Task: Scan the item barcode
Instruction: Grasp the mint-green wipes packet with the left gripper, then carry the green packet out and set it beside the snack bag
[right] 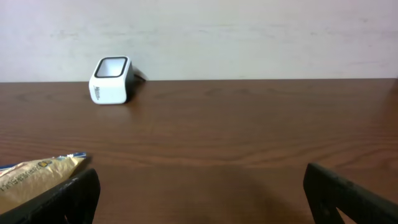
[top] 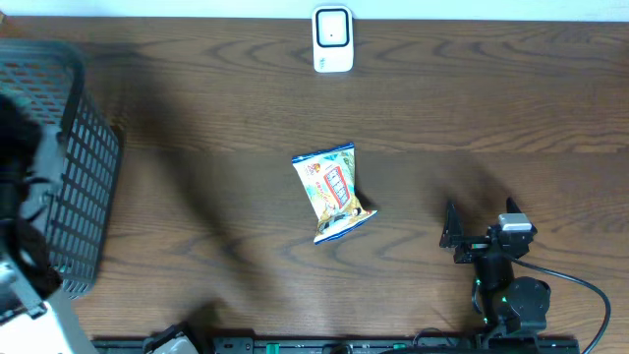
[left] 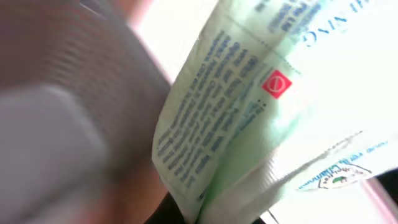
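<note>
Dead centre of the brown table lies the snack bag, flat on the wood and touched by nothing. It has a cream-yellow front, a red label across the middle, and blue and white at both sealed ends. Its long axis runs near enough 12 to 6 o'clock, leaning a touch toward 11 and 5. The broad, straight seal faces 12 and the near end looks pinched and twisted, turned out toward 5. I cannot make out a barcode on the face that shows.

Straight up at 12, at the far edge, stands the white scanner, dark window showing, well apart from the bag.

Down at 4 o'clock sits the right gripper, pointing toward 12 with its jaws spread wide and nothing between them. Its wrist camera catches a corner of the bag at lower left.

Over at 9 is the grey mesh basket, with the left arm a dark blur above it. The left gripper is closed up tight. Its camera is filled by a pale green packet with dark blue small print, a red square mark and a crimped seam, tilted and blurred. Whether the jaws pinch that packet, I cannot tell.
</note>
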Robot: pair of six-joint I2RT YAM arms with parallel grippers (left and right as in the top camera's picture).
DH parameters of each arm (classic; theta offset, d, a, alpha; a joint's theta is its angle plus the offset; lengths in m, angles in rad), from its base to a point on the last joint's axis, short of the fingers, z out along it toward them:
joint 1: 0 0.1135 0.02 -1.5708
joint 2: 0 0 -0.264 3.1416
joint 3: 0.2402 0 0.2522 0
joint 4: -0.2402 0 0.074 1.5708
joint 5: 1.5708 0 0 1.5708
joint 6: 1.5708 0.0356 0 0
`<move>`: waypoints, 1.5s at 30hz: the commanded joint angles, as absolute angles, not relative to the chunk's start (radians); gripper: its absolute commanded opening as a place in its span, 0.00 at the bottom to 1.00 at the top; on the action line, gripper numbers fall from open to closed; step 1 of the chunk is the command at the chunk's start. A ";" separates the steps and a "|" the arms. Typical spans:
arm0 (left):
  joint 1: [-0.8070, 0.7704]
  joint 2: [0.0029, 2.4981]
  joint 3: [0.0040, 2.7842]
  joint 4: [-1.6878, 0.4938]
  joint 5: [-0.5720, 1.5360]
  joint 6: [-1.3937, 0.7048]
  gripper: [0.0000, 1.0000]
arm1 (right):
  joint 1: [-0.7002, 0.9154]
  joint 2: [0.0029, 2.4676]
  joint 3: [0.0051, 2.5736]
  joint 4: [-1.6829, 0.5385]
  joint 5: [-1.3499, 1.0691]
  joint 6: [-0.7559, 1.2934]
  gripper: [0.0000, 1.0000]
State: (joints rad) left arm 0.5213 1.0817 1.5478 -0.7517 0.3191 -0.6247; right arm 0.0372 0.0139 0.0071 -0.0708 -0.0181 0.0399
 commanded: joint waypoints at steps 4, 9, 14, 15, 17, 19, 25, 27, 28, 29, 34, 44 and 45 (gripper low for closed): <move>0.110 1.176 1.554 -0.823 0.460 -0.494 0.07 | 0.047 0.013 0.006 -0.075 -0.014 0.028 0.99; -0.111 1.315 1.549 -0.912 0.459 -0.339 0.07 | 0.047 0.013 0.006 -0.075 -0.014 0.028 0.99; -0.232 1.518 1.546 -0.970 0.459 -0.337 0.07 | 0.047 0.013 0.006 -0.075 -0.014 0.029 0.99; -0.242 1.547 1.546 -0.974 0.459 -0.337 0.07 | 0.047 0.013 0.006 -0.075 -0.014 0.028 0.99; -0.267 1.644 1.546 -0.982 0.459 -0.337 0.08 | 0.047 0.013 0.006 -0.075 -0.014 0.028 0.99; -0.275 1.698 1.546 -0.987 0.459 -0.337 0.23 | 0.047 0.013 0.006 -0.075 -0.014 0.028 0.99; -0.274 1.835 1.546 -1.029 0.459 -0.332 0.67 | 0.047 0.013 0.006 -0.075 -0.014 0.028 0.99; -0.271 1.832 1.547 -1.039 0.452 -0.318 0.88 | 0.047 0.013 0.006 -0.075 -0.014 0.028 0.99; -0.268 1.828 1.548 -1.041 0.453 -0.313 0.91 | 0.047 0.013 0.006 -0.075 -0.014 0.028 0.99; -0.264 1.822 1.550 -1.045 0.453 -0.310 0.95 | 0.047 0.013 0.006 -0.075 -0.014 0.028 0.99; -0.207 1.748 1.598 -1.089 0.453 -0.310 1.00 | 0.047 0.013 0.006 -0.075 -0.014 0.028 0.99; 0.006 1.398 1.725 -1.082 0.448 -0.210 1.00 | 0.047 0.013 0.006 -0.075 -0.014 0.028 0.99; 0.033 1.362 1.725 -1.070 0.426 -0.210 1.00 | 0.047 0.013 0.006 -0.075 -0.014 0.029 0.99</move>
State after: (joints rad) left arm -0.0467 1.4948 1.6966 -1.0916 0.4469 -0.2825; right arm 0.0372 0.0139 0.0071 -0.0711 -0.0181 0.0402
